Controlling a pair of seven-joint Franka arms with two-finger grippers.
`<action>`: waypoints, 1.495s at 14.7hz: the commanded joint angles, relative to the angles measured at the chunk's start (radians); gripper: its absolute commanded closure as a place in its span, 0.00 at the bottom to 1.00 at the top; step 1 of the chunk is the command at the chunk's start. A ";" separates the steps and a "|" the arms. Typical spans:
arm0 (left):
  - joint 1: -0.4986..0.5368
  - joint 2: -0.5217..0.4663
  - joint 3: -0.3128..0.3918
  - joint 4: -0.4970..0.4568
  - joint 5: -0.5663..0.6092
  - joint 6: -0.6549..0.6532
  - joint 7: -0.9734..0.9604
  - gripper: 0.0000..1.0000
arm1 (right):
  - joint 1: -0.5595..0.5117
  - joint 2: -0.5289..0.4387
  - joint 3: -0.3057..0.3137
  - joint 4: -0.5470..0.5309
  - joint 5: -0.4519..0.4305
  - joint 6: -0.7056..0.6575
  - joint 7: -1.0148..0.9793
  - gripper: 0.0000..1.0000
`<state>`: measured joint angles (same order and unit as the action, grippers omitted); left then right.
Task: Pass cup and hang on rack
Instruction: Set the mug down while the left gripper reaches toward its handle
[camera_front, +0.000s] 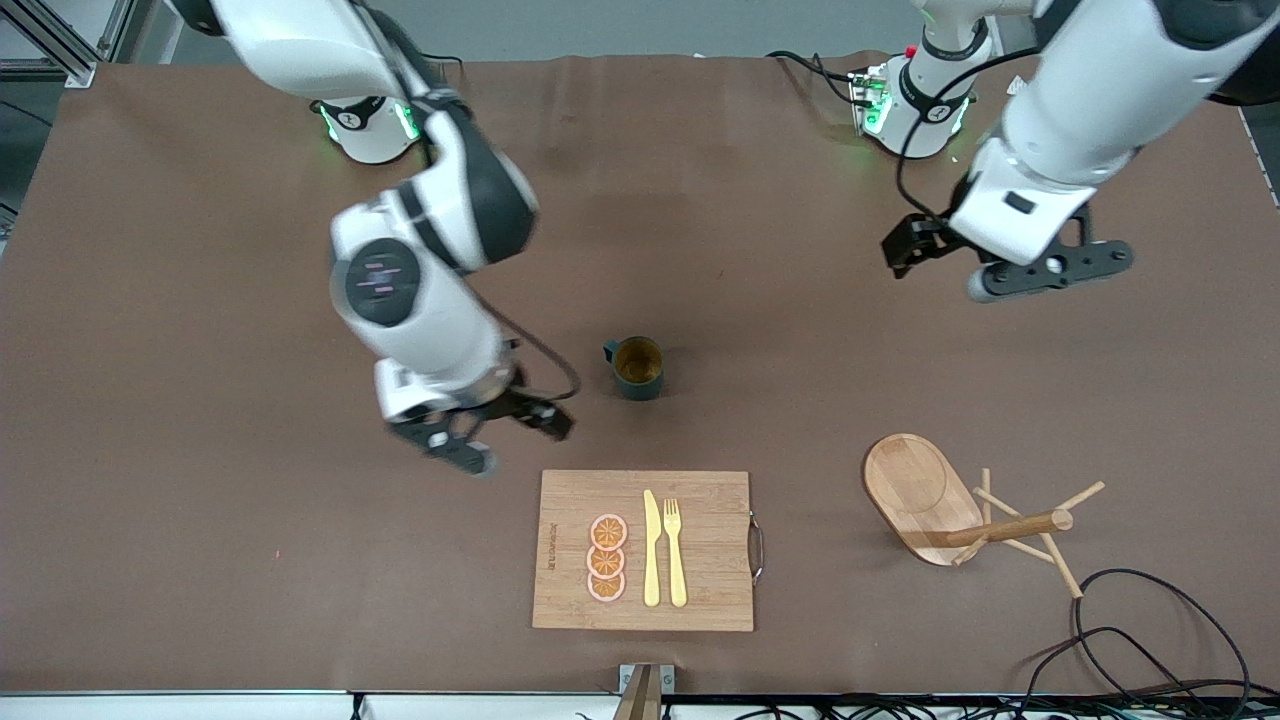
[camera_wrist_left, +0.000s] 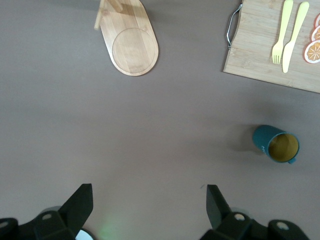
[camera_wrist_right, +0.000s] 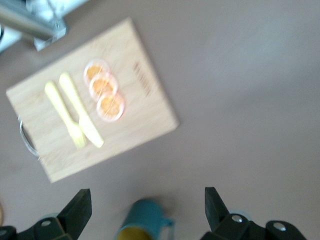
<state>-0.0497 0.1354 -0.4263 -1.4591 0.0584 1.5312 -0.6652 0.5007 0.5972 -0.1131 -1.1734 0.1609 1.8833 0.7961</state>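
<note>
Cutting board (camera_front: 700, 520) nearest; cup (camera_front: 638, 367) upright on table (camera_front: 200, 560). Rack (camera_front: 950, 505) tipped over, so hanging may fail. Right tool (camera_front: 500, 430) and left tool (camera_front: 985, 262) wide, empty.

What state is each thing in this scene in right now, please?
cup: upright on the table, held by neither gripper.
rack: upright on its base, no cup hung.
cutting board: flat, carrying a knife, fork and three orange slices.
right gripper: open, empty, up beside the cup.
left gripper: open, empty, waiting above bare table.
</note>
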 joint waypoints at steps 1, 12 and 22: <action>-0.112 0.055 -0.006 0.029 0.060 0.032 -0.152 0.00 | -0.121 -0.077 0.019 -0.049 -0.023 -0.057 -0.145 0.00; -0.557 0.401 0.007 0.172 0.362 0.168 -0.833 0.00 | -0.424 -0.292 0.020 -0.208 -0.107 -0.095 -0.627 0.00; -1.004 0.680 0.341 0.230 0.600 0.378 -1.402 0.01 | -0.475 -0.536 0.020 -0.399 -0.119 -0.132 -0.775 0.00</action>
<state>-0.9338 0.7474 -0.1948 -1.2885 0.6362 1.9061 -1.9907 0.0350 0.1418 -0.1097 -1.4827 0.0600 1.7316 0.0307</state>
